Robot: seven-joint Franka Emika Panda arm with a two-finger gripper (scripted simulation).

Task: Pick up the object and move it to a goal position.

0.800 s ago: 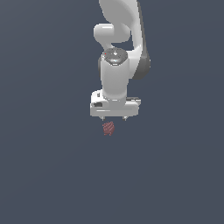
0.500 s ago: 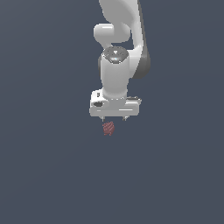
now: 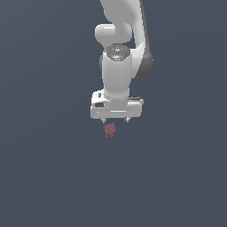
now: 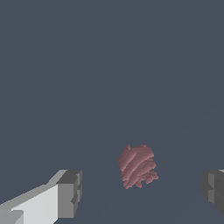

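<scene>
The object (image 3: 110, 130) is a small dull dark-red lump with a ridged, knobbly surface, lying on the dark grey floor. The white arm points straight down over it, and my gripper (image 3: 115, 119) hangs just above and slightly toward the exterior view's right of it. In the wrist view the object (image 4: 138, 166) lies between the two grey fingertips (image 4: 70, 193), which stand far apart. The gripper (image 4: 142, 190) is open and touches nothing.
A flat dark grey surface (image 3: 53, 177) fills both views. Nothing else stands on it.
The arm has shifted very slightly; the gripper sits a touch higher over the object. The object has not moved.
</scene>
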